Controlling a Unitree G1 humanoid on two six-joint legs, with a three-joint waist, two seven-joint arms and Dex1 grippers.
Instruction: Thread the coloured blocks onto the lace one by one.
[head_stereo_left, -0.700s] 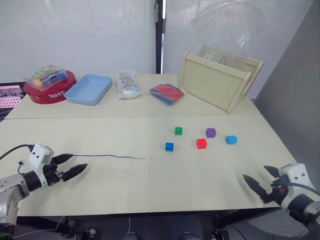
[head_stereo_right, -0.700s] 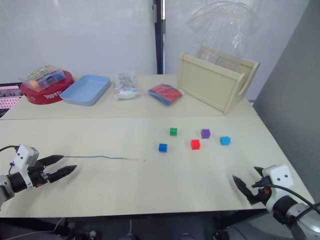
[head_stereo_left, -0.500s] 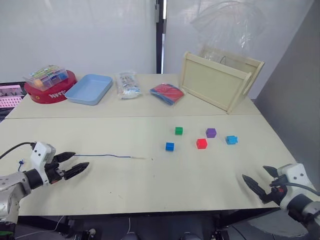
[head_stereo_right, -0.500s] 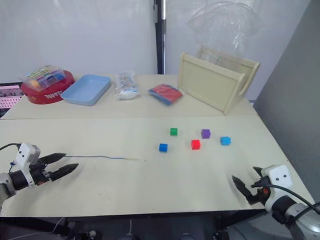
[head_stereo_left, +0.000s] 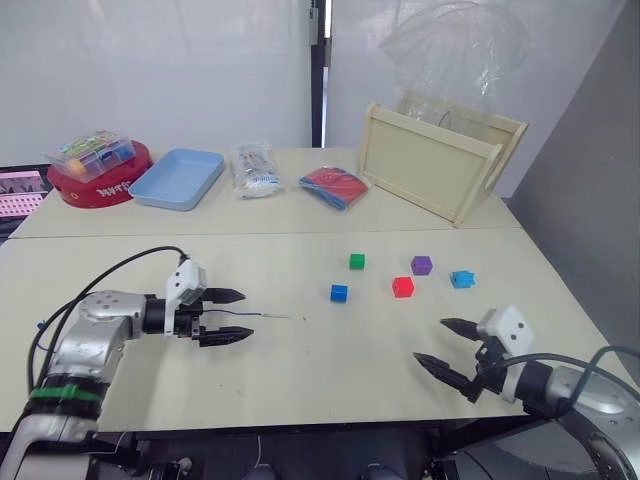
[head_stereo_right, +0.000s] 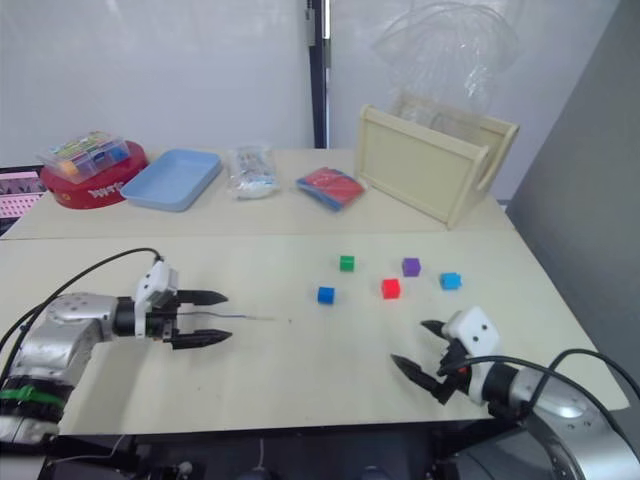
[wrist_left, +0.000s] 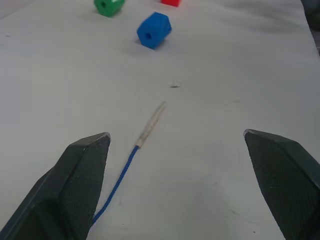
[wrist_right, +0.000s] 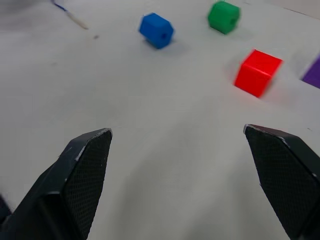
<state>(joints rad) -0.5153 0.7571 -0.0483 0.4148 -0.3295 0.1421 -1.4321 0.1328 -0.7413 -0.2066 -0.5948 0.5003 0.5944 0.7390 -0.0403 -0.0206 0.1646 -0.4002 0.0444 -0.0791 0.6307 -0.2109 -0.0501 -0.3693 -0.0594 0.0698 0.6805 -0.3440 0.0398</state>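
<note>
Beige worktop (head_stereo_left: 300, 370): near its front edge, right pincer (head_stereo_left: 445, 345) gapes wide, empty. Left pincer (head_stereo_left: 228, 316), also wide, straddles the lace (wrist_left: 122, 175); close just behind the pale tip (wrist_left: 151, 125). Beyond, mid-worktop, the blue block (head_stereo_left: 339, 293) lies nearest, with green (head_stereo_left: 357, 261), red (head_stereo_left: 403, 287), purple (head_stereo_left: 422, 265), cyan (head_stereo_left: 462, 279).

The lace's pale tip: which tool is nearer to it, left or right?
Left. The left tool is open around the lace, just short of its pale tip. The right tool is open, far off at the front right, short of the blocks.
</note>
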